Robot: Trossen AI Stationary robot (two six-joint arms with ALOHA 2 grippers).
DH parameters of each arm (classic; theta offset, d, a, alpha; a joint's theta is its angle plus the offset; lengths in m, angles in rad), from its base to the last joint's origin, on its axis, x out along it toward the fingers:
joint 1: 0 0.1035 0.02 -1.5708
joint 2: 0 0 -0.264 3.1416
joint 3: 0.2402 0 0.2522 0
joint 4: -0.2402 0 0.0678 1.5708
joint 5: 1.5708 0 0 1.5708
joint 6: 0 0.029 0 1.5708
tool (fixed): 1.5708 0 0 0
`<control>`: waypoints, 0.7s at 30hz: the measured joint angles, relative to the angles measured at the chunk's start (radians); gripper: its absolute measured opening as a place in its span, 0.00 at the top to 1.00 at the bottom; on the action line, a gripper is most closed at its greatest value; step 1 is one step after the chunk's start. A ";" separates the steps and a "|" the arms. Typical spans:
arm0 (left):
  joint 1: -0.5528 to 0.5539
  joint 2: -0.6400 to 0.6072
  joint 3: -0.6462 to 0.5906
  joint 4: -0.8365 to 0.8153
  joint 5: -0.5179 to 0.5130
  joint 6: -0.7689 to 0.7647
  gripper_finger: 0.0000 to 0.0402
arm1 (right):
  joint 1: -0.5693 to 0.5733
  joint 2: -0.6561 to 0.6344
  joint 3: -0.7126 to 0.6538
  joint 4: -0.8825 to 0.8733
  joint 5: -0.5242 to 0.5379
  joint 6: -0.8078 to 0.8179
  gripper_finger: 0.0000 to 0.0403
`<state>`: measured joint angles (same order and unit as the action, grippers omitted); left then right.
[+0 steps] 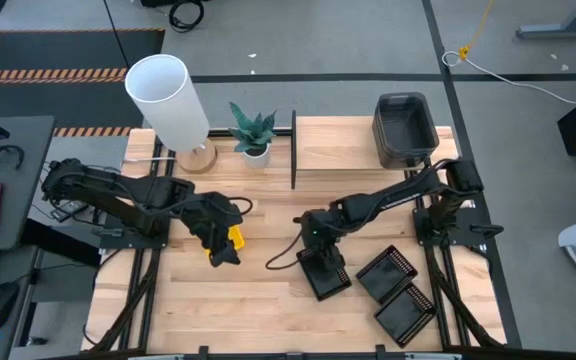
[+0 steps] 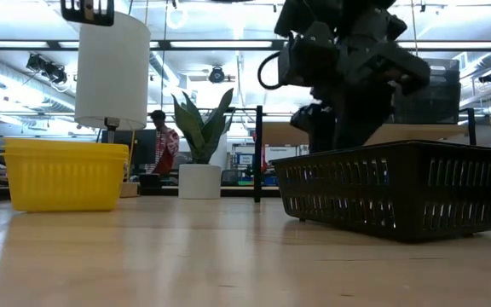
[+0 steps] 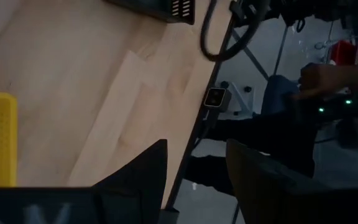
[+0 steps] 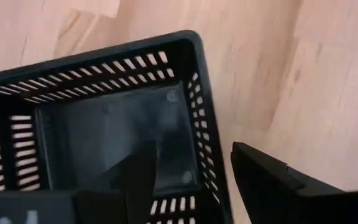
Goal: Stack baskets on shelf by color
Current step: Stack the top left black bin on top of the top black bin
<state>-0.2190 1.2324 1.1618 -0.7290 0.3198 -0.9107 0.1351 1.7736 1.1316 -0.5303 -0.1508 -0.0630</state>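
Over the middle of the table, right gripper (image 1: 323, 268) open, one finger (image 4: 138, 177) inside the black mesh-walled plastic basket (image 1: 325, 272), the other finger outside its side wall, wall between them, not yet clamped. Just beside, toward the right front corner, two more black mesh-walled baskets (image 1: 400, 292) lying close together on the tabletop. Farther back on the right, dark grey solid-walled basket (image 1: 405, 127) standing on the light wooden shelf board (image 1: 338, 150) with black metal side frames. On the left side, left gripper (image 1: 220, 246) open, holding nothing, high above the table, near the bright yellow plastic basket (image 1: 236, 238). Behind, white cylindrical lamp (image 1: 167, 100) and small potted plant (image 1: 254, 135) at the back edge.
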 joint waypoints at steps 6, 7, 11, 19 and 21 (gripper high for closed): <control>0.001 -0.004 0.000 0.012 -0.003 -0.016 0.57 | 0.024 0.058 0.000 0.002 0.088 -0.009 0.56; 0.001 -0.004 0.000 0.014 -0.007 -0.015 0.57 | 0.026 0.065 0.000 0.003 0.092 -0.004 0.58; 0.000 -0.004 0.000 0.020 -0.020 -0.013 0.57 | 0.030 0.076 -0.001 -0.004 0.103 0.032 0.72; 0.001 -0.004 0.000 0.019 -0.031 -0.010 0.57 | 0.028 -0.009 -0.002 -0.074 0.093 0.156 0.97; 0.001 -0.004 0.000 0.019 -0.031 -0.010 0.57 | 0.028 -0.057 -0.002 -0.108 0.088 0.206 0.96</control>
<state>-0.2184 1.2282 1.1618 -0.7097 0.2890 -0.9204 0.1631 1.7171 1.1297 -0.6383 -0.0632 0.1429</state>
